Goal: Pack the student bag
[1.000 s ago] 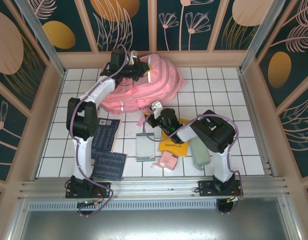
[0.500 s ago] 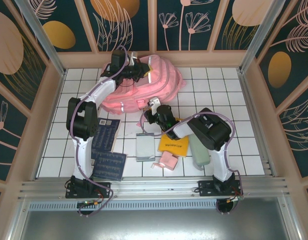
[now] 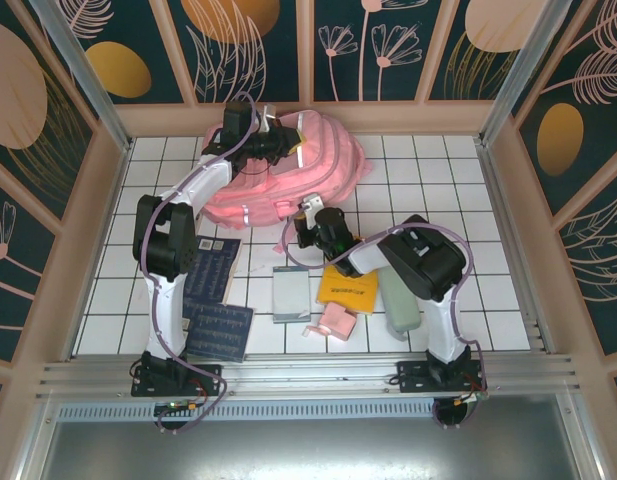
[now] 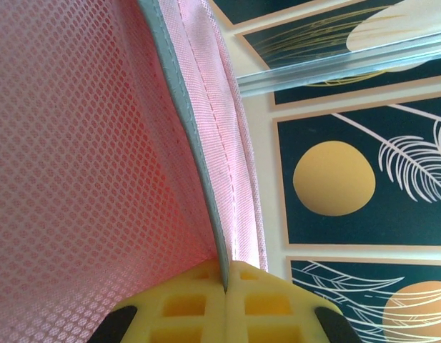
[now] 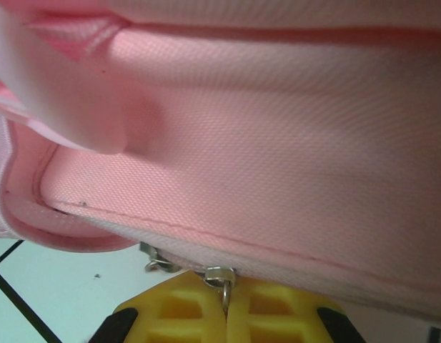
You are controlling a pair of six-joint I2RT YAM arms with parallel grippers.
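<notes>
Two grippers pinch the student bag (image 3: 323,160), which lies at the back of the tiled table (image 3: 508,300). The left gripper (image 4: 225,275) is clamped on the grey piping (image 4: 188,143) at the bag's far edge, with pink mesh (image 4: 77,143) just beside it. The right gripper (image 5: 226,289) is closed on a small metal zip ring (image 5: 219,275) at the bag's near edge. Nearer lie two dark blue books (image 3: 213,270), one grey slab (image 3: 290,292), one yellow book (image 3: 350,288), one small pink pouch (image 3: 337,322) and one pale green case (image 3: 398,305). The bag's long axis runs across the table, its left end nearer and its right end toward the back wall.
</notes>
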